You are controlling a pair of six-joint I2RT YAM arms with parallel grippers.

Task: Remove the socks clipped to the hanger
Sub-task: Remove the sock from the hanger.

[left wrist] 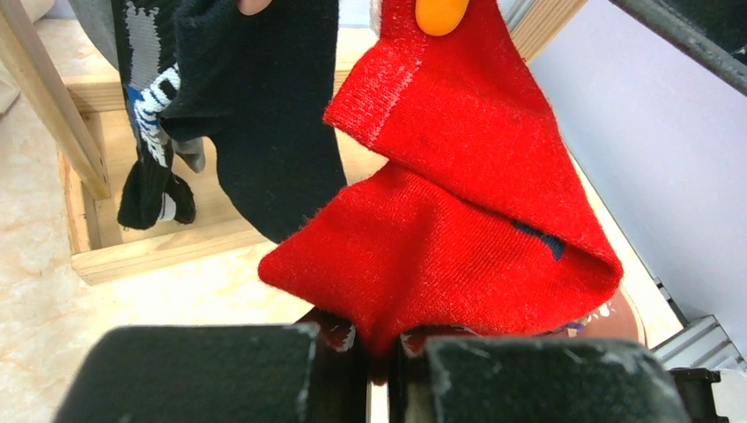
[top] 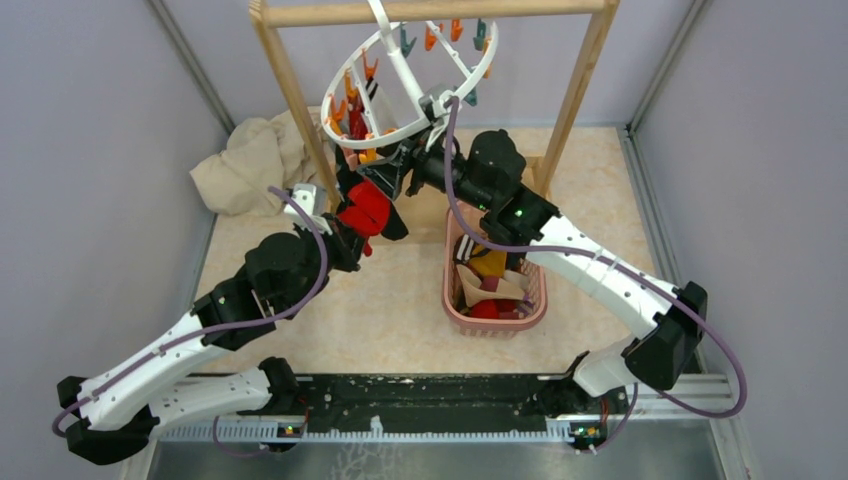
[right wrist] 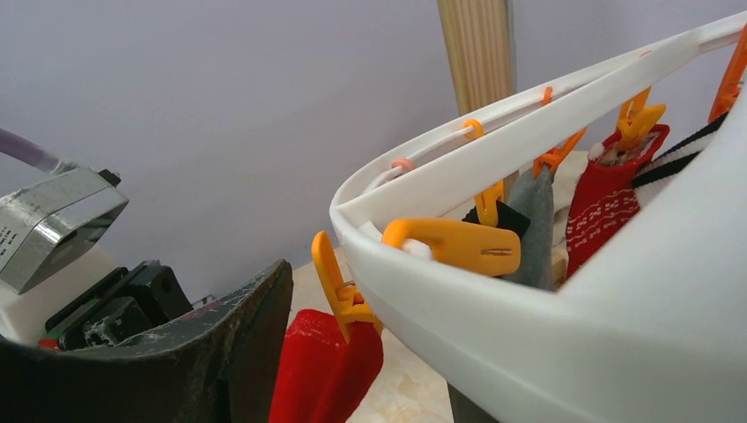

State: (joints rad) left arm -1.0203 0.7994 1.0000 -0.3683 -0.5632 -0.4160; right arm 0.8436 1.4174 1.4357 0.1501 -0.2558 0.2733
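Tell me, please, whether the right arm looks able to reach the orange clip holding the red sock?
Probably yes. The right gripper is up at the hanger ring, and the orange clip hangs just beside its finger with nothing between. The left gripper pinches the red sock lower down.

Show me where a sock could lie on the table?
Bare tabletop lies between the left arm and the pink basket. Under the hanger, the red sock and black socks crowd together, and cream cloth fills the back-left corner.
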